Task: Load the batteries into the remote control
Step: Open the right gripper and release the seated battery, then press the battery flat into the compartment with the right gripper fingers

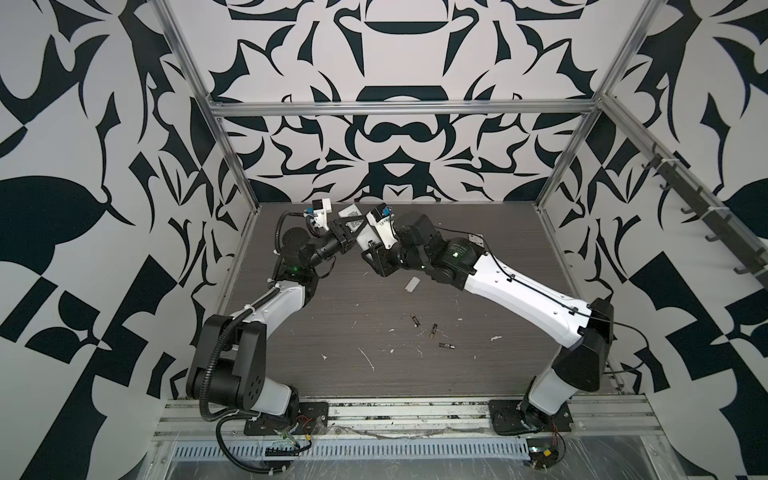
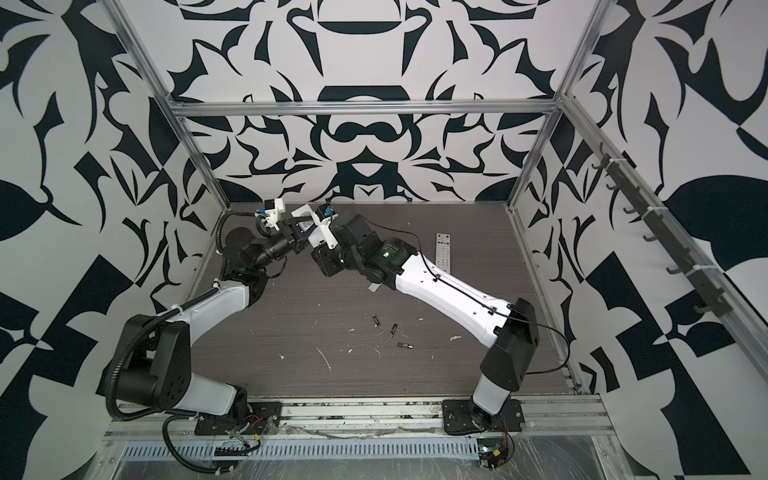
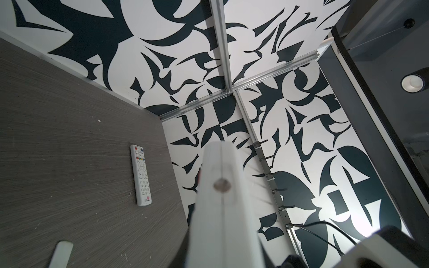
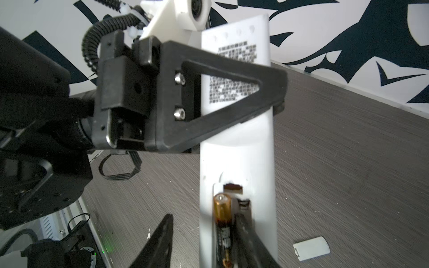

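Dark wood-grain desk point(image 1: 374, 374), flecked with white scraps point(image 1: 368, 357), boxed in by black-and-white patterned walls point(image 1: 395, 145). At the back, off the desk — white remote point(image 4: 236, 157), tilted, printed back upward, pinched across its label by the left end effector point(image 1: 345, 237). In its open compartment point(image 4: 232, 188), 1 battery point(image 4: 221, 227), long axis along the remote's, gold nub end towards the label. Right end effector point(image 4: 204, 215) spread at that end, 1 finger point(image 4: 250, 241) beside the battery. 3 loose batteries point(image 1: 414, 320) point(image 1: 433, 330) point(image 1: 446, 345) near mid-desk, well apart from the remote. Compartment cover point(image 4: 311, 251) flat on the desk — 2nd remote point(image 2: 442, 253) buttons-up near the right wall.
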Tool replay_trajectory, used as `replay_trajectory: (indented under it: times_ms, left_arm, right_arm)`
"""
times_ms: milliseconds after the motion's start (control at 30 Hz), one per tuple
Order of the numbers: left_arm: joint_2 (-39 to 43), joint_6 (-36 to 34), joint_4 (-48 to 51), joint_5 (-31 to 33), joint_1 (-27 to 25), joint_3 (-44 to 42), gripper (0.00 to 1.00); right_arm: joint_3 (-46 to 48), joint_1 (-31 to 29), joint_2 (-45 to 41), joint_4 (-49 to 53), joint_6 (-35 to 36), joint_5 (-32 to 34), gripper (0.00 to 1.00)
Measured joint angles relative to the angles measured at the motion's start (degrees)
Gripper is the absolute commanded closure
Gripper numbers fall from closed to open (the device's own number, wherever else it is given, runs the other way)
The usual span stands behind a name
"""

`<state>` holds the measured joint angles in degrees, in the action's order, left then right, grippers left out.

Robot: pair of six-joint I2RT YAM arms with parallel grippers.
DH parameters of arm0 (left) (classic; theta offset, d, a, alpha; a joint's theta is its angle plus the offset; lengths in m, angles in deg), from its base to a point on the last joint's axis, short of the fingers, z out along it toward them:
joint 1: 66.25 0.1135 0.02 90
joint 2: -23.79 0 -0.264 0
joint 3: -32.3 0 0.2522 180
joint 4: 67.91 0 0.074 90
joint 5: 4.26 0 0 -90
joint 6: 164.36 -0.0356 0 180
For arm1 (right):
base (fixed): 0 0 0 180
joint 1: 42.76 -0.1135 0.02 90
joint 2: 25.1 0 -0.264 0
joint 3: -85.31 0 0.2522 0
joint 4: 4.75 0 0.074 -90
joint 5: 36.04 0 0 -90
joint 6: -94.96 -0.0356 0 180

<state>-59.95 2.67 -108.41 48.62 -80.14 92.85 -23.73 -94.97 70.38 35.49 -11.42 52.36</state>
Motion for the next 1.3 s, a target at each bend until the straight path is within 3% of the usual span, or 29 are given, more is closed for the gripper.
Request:
replay_trajectory:
  times_ms: [367,700,800,900,1100,1300]
  left_arm:
    - [0.37,-0.39,0.35,-1.73,0.11,0.11,1.0]
    - [0.46,-0.37,2.19,-6.86,1.09,1.88,1.0]
    - [0.66,-0.37,3.17,-8.63,1.31,2.78,1.0]
    - [0.66,-0.37,3.63,-10.95,1.4,4.0,1.0]
    - [0.98,-0.46,5.18,-15.52,1.4,4.74,1.0]
    - [2.23,-2.58,10.54,-17.62,1.4,4.74,1.0]
  right_arm:
    - [-0.63,-0.87,-0.7,3.13,1.79,0.63,0.46]
    - [-10.12,-1.14,-0.96,13.79,9.53,0.92,0.43]
    - [-13.03,-1.14,-1.05,17.88,15.28,0.63,0.46]
    - [-18.23,-1.07,-0.63,23.63,24.44,-1.25,0.56]
    - [-30.6,-0.63,2.58,33.2,40.3,-4.98,0.57]
    - [-33.18,-0.37,7.34,37.05,47.95,-7.13,0.62]
